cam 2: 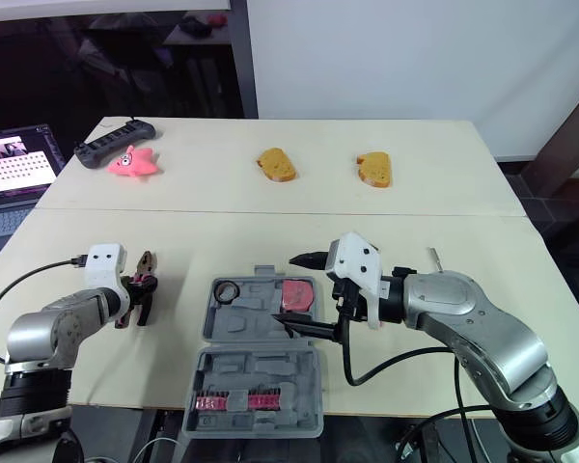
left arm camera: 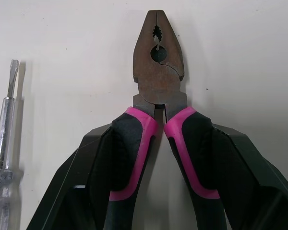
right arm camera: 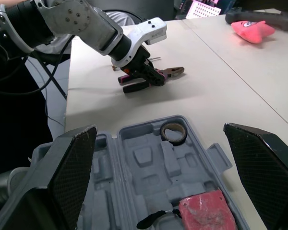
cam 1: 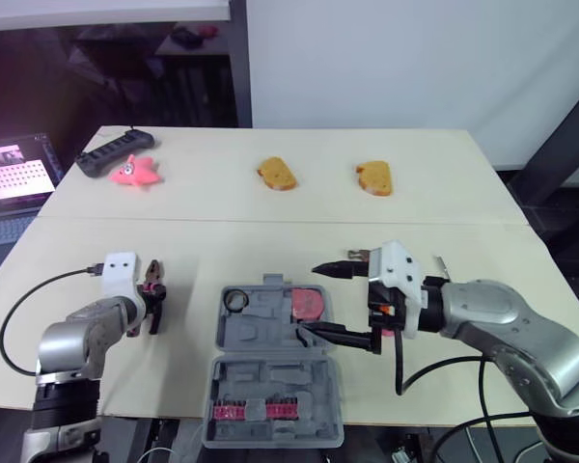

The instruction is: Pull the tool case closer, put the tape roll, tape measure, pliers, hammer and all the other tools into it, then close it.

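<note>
Left tool (cam 1: 154,309) clamped on pliers (left arm camera: 158,81) handles, pliers flat on tabletop (cam 1: 270,231) left of open case (cam 1: 261,395). Right tool (cam 1: 316,301) wide apart over case's right side. Tape roll (cam 1: 234,301) in case's far-left pocket.

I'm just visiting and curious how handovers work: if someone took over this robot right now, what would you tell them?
Left gripper: shut on the handles of the pliers, left of the tool case.
Right gripper: open, holding nothing, hovering over the case's right side.
Tool case: open, near the table's front edge.
Done: tape roll and tape measure lie inside.
A screwdriver lies on the table beside the pliers.
Left: put in the pliers, screwdriver and other tools, then close the case.
</note>
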Motion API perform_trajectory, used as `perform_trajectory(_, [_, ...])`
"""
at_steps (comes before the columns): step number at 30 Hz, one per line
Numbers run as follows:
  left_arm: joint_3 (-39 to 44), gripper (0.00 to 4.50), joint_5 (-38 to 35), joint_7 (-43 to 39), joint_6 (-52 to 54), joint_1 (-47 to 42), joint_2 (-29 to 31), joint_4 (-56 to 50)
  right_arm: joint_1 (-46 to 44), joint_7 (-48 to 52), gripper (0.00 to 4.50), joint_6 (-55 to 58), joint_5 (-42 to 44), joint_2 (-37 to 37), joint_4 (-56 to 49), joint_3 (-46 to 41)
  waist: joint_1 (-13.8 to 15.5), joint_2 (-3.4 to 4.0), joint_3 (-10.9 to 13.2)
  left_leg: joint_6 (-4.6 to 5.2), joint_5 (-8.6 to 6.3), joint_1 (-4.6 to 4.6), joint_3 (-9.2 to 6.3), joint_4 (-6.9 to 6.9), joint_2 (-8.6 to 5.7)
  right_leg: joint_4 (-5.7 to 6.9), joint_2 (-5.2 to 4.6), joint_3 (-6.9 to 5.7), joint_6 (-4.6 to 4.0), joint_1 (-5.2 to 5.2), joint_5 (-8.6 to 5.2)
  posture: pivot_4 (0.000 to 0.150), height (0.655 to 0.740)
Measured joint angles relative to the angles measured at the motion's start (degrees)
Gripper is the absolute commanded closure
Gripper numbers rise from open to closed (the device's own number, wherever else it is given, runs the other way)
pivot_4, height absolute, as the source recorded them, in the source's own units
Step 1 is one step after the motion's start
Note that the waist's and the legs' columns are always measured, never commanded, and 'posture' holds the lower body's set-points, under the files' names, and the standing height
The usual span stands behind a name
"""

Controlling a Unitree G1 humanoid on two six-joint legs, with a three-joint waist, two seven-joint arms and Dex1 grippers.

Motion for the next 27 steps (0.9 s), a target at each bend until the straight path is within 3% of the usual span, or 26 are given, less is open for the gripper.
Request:
perform_trajectory(7, [-1.6, 2.1, 0.9, -2.9, -0.2, 0.5, 2.7, -0.7, 0.2, -0.2, 0.0, 0.1, 0.0, 0.0, 0.0, 0.4, -0.1, -0.08, 0.0, 0.0, 0.0, -0.03, -0.01, -0.01, 0.0, 0.0, 0.0, -0.01, 0.0, -0.04, 0.0, 0.15, 0.74])
perform_trajectory(11, [-6.8, 2.1, 0.3, -12.9, 0.5, 3.5, 15.8, -8.3, 0.1, -0.2, 0.0, 0.3, -0.1, -0.3, -0.1, 0.5, -0.3, -0.39, 0.2, -0.08, 0.04, -0.16, -0.04, -0.13, 0.03, -0.04, 0.01, -0.02, -0.03, -0.23, 0.01, 0.15, 0.74])
perform_trajectory(16, [-12.5, 2.1, -2.3, -31.8, -3.6, 4.9, 34.5, -19.3, -4.3, 0.6, 0.0, 1.1, -2.9, -2.1, 0.1, 4.3, -0.2, -0.28, 0.3, -0.09, 0.04, -0.17, 0.08, -0.18, 0.0, -0.14, -0.08, -0.03, -0.13, -0.23, -0.05, 0.15, 0.74])
perform_trajectory(22, [-21.3, 2.1, -5.1, -46.2, -7.5, -1.7, 36.7, -22.0, -17.3, 1.2, 0.0, 2.7, -13.8, -1.0, 6.9, 18.2, -0.3, -0.28, 0.4, -0.09, 0.04, -0.24, 0.11, -0.11, 0.03, -0.14, -0.03, -0.02, -0.28, -0.33, -0.09, 0.15, 0.74])
perform_trajectory(27, [-28.7, 2.1, -3.3, -54.3, -12.8, -10.0, 36.5, -21.3, -26.4, 2.3, 0.0, 4.5, -21.1, 6.4, 14.3, 29.1, -0.5, -0.27, 0.4, -0.03, 0.02, -0.36, 0.1, -0.16, 0.05, -0.04, 0.02, -0.02, -0.08, -0.5, 0.02, 0.15, 0.74])
